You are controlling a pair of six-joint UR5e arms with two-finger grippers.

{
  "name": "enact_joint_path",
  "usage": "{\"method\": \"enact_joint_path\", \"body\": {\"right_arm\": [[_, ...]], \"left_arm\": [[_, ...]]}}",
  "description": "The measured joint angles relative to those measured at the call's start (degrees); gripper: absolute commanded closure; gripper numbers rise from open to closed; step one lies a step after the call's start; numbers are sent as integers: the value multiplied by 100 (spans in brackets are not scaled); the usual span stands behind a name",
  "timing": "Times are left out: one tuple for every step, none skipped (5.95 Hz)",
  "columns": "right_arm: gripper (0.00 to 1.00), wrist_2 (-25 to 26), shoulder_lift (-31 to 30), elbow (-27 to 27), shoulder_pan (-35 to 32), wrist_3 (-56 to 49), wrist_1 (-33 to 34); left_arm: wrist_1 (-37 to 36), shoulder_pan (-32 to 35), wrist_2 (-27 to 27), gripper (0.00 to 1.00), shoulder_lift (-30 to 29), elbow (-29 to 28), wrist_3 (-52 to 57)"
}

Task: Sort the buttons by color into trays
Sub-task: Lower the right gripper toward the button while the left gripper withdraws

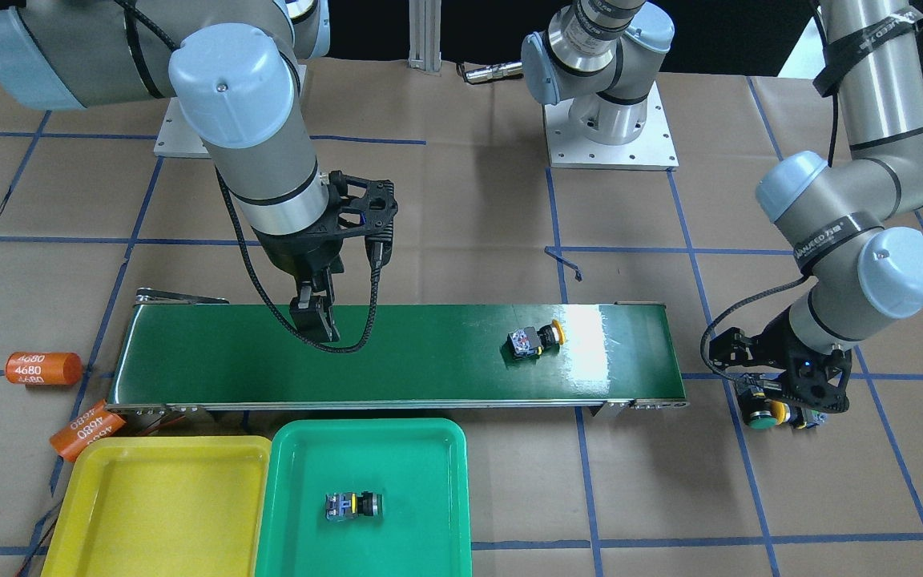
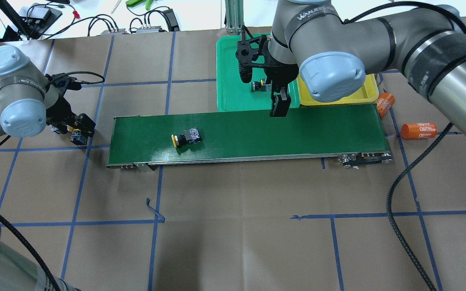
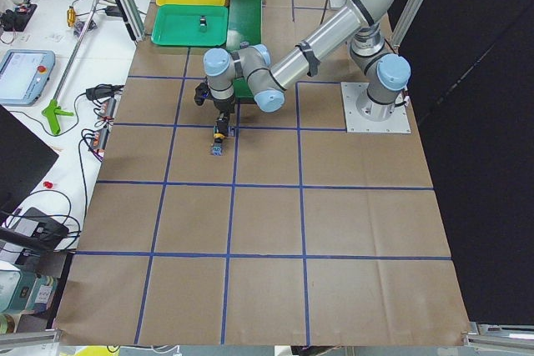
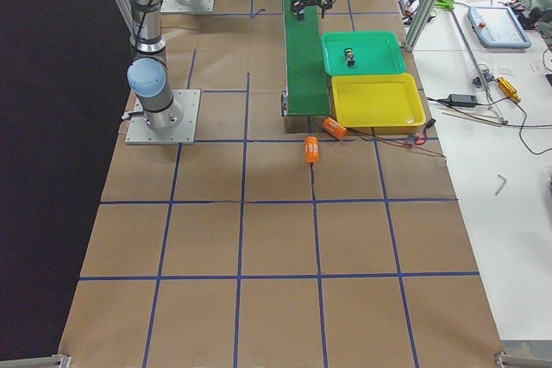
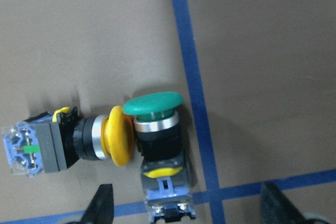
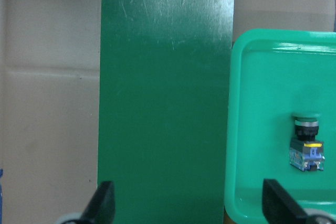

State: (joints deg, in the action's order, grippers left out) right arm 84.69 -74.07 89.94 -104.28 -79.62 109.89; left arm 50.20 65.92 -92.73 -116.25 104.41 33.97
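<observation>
A yellow-capped button [image 1: 538,338] lies on its side on the dark-green conveyor belt [image 1: 389,361]. A green-capped button [image 1: 353,506] lies in the green tray [image 1: 429,481]. The yellow tray [image 1: 157,497] beside it holds nothing. My left gripper [image 5: 189,205] is open, low over the paper beyond the belt's end. There a green-capped button [image 5: 157,129] and a yellow-capped button [image 5: 79,140] lie touching, the green one's body between the fingers. My right gripper [image 6: 189,208] is open and empty above the belt, next to the green tray [image 6: 262,129].
Two orange cylinders marked 4680 [image 1: 43,367] [image 1: 81,433] lie on the paper by the belt's other end, close to the yellow tray. The arm bases [image 1: 610,136] stand behind the belt. The brown paper is marked with a blue tape grid.
</observation>
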Motion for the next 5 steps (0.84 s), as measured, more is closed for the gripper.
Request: {"method": "enact_joint_path", "body": {"right_arm": [[0,2,122,1,-215,109,115],[0,1,286,2,-439,251,327],[0,-3,517,0,-641,460,688],[0,0,778,0,-831,755,1021],[0,17,964,13,-957,921,1170]], "left_arm": [[-322,-39,-6,83,-146,146,-19],[-495,-43,-16,99,-166,230,-27],[-560,-39,-95,100,-151,213,-12],[-590,-24,-200,100,-98,163,19],[-579,3,-230,100,-22,57,39]]}}
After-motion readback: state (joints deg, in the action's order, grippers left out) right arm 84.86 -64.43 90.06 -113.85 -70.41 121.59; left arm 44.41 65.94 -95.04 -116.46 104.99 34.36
